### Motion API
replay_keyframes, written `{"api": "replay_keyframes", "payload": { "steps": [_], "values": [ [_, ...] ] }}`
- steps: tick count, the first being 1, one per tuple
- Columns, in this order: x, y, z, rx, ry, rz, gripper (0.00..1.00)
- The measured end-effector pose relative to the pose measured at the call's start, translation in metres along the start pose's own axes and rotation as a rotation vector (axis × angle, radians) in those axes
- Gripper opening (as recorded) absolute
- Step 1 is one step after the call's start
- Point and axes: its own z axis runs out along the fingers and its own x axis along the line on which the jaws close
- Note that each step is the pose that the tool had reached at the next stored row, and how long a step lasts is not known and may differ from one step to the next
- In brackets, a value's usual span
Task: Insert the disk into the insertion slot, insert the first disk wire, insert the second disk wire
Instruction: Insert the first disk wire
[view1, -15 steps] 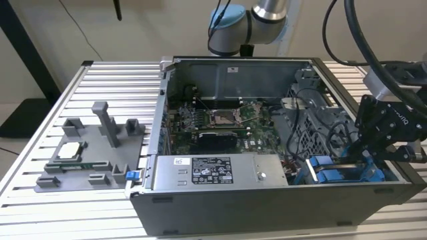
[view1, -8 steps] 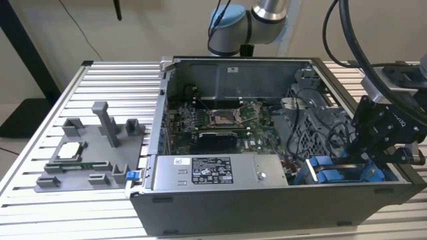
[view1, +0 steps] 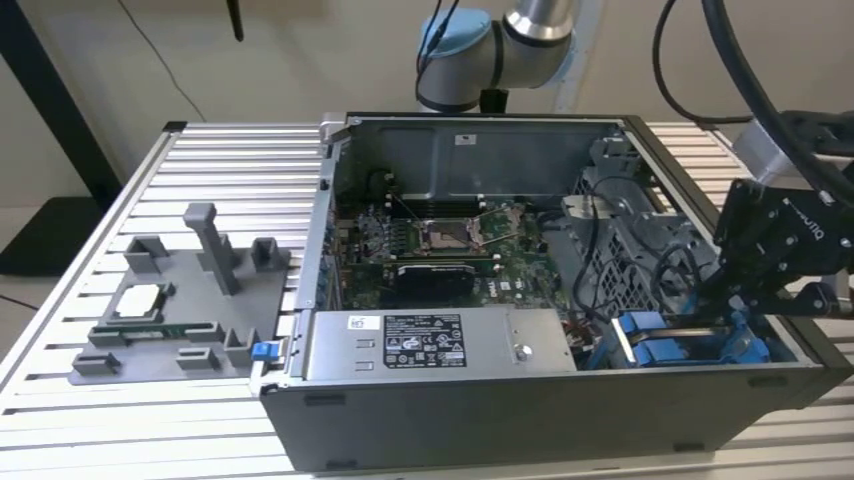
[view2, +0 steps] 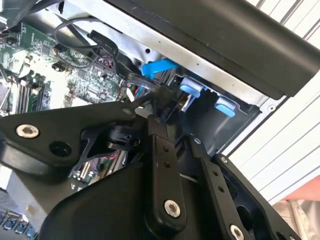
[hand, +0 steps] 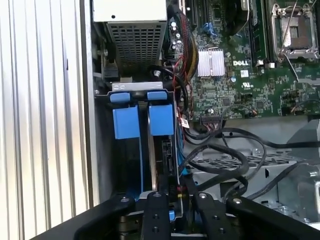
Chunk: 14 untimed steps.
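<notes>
The disk's blue carrier stands on edge in the insertion slot, a grey metal cage bay with blue tabs, beside another blue carrier. In the exterior view these blue carriers sit at the case's front right corner. My gripper reaches down into that corner. In the second wrist view my gripper looks shut on a black wire connector at the disk's end, with a blue flat cable just past it. In the first wrist view my gripper hangs over the same end of the disk.
The open computer case lies on a slatted metal table. The silver power-supply box and the motherboard fill its middle. Loose black cables loop beside the cage. A grey parts fixture stands at the exterior view's left.
</notes>
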Motion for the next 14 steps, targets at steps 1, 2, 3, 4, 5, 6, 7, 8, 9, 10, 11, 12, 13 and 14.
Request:
{"api": "replay_keyframes", "payload": {
  "steps": [1,2,3,4,5,6,7,8,9,10,11,12,13,14],
  "values": [
    [-0.0002,0.0003,-0.0017,-0.0007,0.0001,0.000,1.00],
    [-0.0004,0.0006,-0.0039,-0.0012,0.0001,0.000,1.00],
    [-0.0006,0.0009,-0.0060,-0.0017,0.0000,0.000,1.00],
    [-0.0008,0.0013,-0.0083,-0.0021,0.0001,0.000,1.00],
    [-0.0010,0.0017,-0.0109,-0.0025,0.0004,0.000,1.00],
    [-0.0013,0.0021,-0.0138,-0.0027,0.0006,0.001,1.00],
    [-0.0016,0.0025,-0.0171,-0.0030,0.0006,0.001,1.00],
    [-0.0019,0.0029,-0.0201,-0.0031,0.0006,0.001,1.00],
    [-0.0022,0.0033,-0.0232,-0.0033,0.0009,0.001,1.00],
    [-0.0024,0.0036,-0.0256,-0.0033,0.0015,0.001,1.00],
    [-0.0025,0.0039,-0.0275,-0.0033,0.0021,0.001,1.00],
    [-0.0027,0.0040,-0.0288,-0.0033,0.0025,0.001,1.00],
    [-0.0027,0.0040,-0.0289,-0.0033,0.0023,0.001,1.00],
    [-0.0027,0.0042,-0.0288,-0.0033,0.0021,0.001,1.00]
  ]
}}
